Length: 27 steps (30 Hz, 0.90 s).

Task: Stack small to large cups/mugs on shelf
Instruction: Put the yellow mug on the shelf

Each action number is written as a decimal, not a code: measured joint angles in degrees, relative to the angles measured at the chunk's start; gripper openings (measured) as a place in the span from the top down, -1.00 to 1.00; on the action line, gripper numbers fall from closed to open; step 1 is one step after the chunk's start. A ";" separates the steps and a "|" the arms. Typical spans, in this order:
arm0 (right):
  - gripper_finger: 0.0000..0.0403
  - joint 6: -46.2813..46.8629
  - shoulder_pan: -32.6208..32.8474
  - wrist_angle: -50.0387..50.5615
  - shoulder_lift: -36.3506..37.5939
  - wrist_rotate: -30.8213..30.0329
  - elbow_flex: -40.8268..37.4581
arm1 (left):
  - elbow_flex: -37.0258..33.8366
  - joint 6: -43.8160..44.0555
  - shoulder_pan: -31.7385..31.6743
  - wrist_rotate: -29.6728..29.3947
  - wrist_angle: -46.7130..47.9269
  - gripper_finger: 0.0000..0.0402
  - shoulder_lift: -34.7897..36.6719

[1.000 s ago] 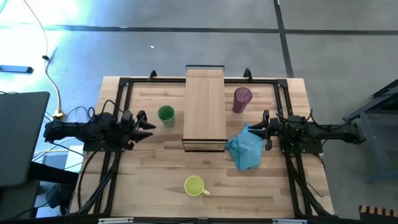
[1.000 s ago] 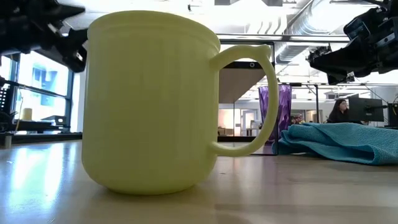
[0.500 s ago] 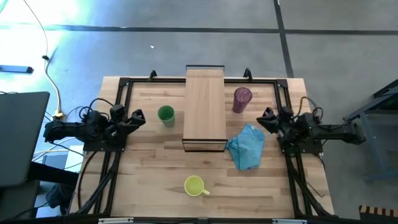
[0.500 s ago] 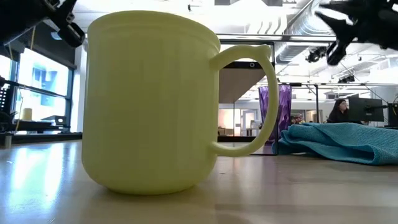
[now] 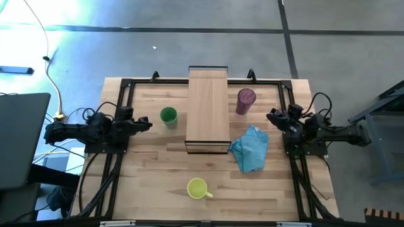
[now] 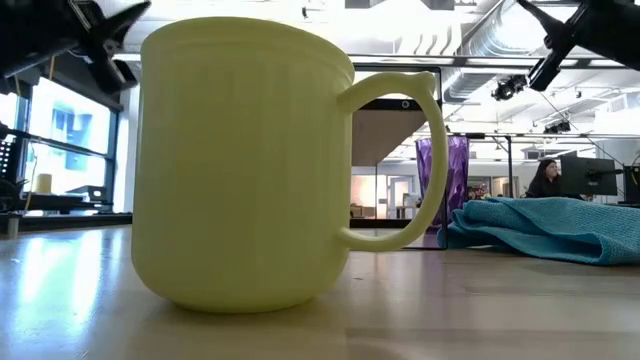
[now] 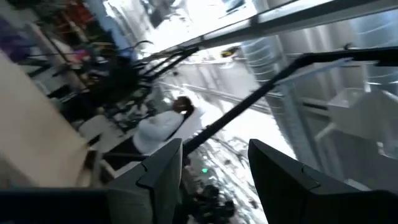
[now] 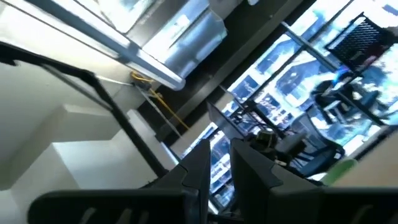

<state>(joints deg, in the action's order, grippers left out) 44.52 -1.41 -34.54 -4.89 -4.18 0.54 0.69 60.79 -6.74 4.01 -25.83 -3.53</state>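
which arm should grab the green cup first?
Left. The left gripper sits just beside the small green cup, open and empty. The right gripper is across the shelf, nearer the purple tumbler.

Grey floor [image 5: 189,38], ceiling ducts [image 6: 500,40], windows [image 6: 60,140]

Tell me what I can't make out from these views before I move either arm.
- Green cup: hidden in the low view behind the yellow mug.
- Purple tumbler: low view shows it partly, behind the mug's handle.
- Both wrist views: tilted up at the room, little of the table or cups.
- Shelf: its height unreadable from the high view.
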 joint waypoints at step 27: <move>0.74 -19.50 0.07 4.73 -2.84 7.70 8.48 | 3.49 -2.87 0.02 10.66 -11.75 0.14 -3.15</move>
<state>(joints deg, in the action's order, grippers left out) 25.02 -1.34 -29.82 -7.72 3.52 9.01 4.18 57.92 -6.72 14.67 -37.58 -6.68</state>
